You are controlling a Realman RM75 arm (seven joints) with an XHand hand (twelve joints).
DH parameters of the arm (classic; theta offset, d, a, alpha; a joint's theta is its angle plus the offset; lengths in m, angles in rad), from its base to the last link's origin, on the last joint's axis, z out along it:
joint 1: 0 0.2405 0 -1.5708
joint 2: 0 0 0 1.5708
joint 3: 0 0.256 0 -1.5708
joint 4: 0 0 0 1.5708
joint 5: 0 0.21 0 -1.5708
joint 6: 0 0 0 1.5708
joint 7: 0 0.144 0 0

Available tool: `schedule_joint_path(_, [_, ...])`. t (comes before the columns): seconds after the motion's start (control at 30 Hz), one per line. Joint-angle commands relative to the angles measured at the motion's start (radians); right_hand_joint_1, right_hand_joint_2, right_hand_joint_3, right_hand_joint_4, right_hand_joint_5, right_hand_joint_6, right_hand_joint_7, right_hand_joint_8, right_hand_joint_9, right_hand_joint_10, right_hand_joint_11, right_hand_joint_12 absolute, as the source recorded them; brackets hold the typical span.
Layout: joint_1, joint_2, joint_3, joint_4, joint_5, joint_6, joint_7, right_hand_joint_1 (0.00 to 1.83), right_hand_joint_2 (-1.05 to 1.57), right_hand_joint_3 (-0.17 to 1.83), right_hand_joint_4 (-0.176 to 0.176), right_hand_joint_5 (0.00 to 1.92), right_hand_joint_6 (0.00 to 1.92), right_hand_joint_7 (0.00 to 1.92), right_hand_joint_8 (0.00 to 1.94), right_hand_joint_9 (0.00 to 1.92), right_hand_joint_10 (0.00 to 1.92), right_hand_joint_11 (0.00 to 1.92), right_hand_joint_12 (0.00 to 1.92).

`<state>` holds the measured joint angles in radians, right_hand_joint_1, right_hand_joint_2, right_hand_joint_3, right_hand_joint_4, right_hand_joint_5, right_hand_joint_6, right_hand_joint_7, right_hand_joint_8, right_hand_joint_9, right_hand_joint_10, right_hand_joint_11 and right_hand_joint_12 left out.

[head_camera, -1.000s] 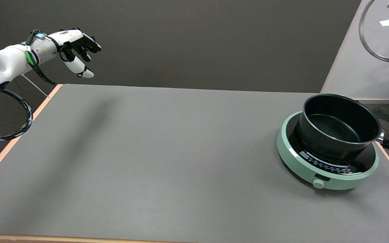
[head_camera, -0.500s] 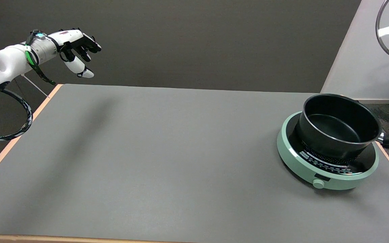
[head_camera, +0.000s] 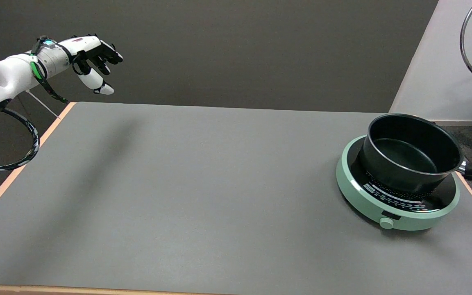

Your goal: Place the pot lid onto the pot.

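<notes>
The black pot (head_camera: 412, 153) sits uncovered on a green cooker (head_camera: 395, 205) at the table's (head_camera: 178, 196) three o'clock. The glass pot lid (head_camera: 471, 61) hangs at two o'clock, edge-cropped. The right hand's fingers are out of view, their state unknowable.

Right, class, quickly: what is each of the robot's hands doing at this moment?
Right hand: not in view; only part of the pot lid shows, in the air at the upper right edge.
Left hand: idle in the air, fingers partly curled, holding nothing.
</notes>
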<state>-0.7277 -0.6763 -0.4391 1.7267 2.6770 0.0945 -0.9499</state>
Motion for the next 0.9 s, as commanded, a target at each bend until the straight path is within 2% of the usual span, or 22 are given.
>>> schedule_joint_path(0.03, [-0.073, -0.021, -0.020, -0.035, 0.075, -0.129, 0.047, 1.49, 1.07, 0.83, 0.176, 0.47, 1.65, 0.62, 1.79, 0.63, 1.92, 0.14, 1.92])
schedule_joint_path(0.13, [-0.121, -0.006, -0.046, -0.024, 0.072, -0.131, 0.047, 1.50, 1.00, 0.94, 0.176, 0.45, 1.66, 0.61, 1.81, 0.62, 1.92, 0.13, 1.92])
schedule_joint_path(0.4, [-0.177, 0.020, -0.116, 0.023, 0.065, -0.168, 0.047, 1.51, 1.01, 0.92, 0.174, 0.45, 1.65, 0.60, 1.81, 0.62, 1.92, 0.13, 1.92])
schedule_joint_path(0.67, [-0.233, 0.067, -0.117, 0.061, 0.037, -0.175, 0.019, 1.51, 1.01, 0.92, 0.171, 0.46, 1.64, 0.61, 1.81, 0.62, 1.92, 0.16, 1.92])
schedule_joint_path(0.73, [-0.232, 0.071, -0.115, 0.079, -0.004, -0.177, -0.004, 1.67, 0.88, 0.83, 0.163, 0.49, 1.61, 0.63, 1.77, 0.58, 1.92, 0.19, 1.92])
schedule_joint_path(0.9, [-0.237, 0.073, -0.110, 0.097, -0.042, -0.208, 0.000, 1.67, 0.87, 0.84, 0.162, 0.50, 1.60, 0.63, 1.77, 0.58, 1.92, 0.21, 1.92])
